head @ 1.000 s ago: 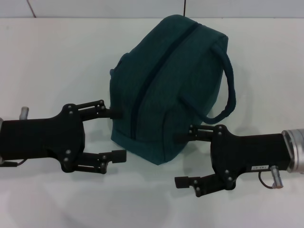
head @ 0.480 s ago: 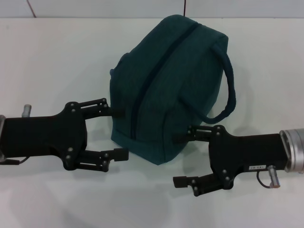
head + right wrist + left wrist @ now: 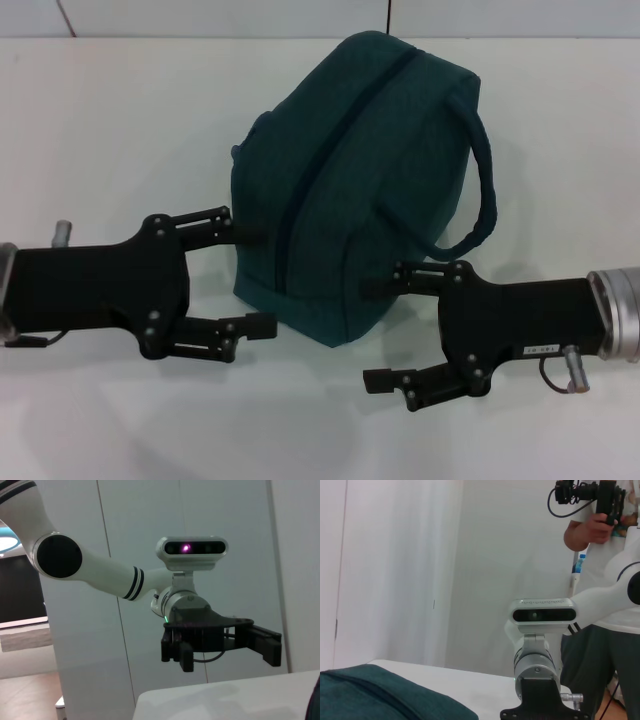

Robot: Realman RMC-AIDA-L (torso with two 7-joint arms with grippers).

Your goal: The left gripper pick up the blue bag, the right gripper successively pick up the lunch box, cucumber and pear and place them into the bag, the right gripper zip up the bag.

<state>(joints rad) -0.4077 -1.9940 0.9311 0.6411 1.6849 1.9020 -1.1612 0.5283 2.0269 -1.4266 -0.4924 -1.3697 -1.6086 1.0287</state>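
Observation:
The blue bag (image 3: 370,150) lies on the white table (image 3: 110,120), its dark zipper line running along the top with no gap showing. One looped handle (image 3: 487,170) arcs out on its right side. My left gripper (image 3: 255,282) is open at the bag's near left side, with its upper finger against the fabric. At the bag's near right corner my right gripper (image 3: 368,335) is also open and holds nothing. The left wrist view catches a strip of the bag (image 3: 385,695). The lunch box, cucumber and pear are out of view.
A person (image 3: 615,580) holding a black handheld device stands beyond the table in the left wrist view, behind my right arm's wrist camera (image 3: 542,615). The right wrist view shows my left arm's gripper (image 3: 220,645) above the table edge (image 3: 225,700).
Both grippers have edged inward toward the bag, the left one to the right and the right one to the left. The bag has not moved.

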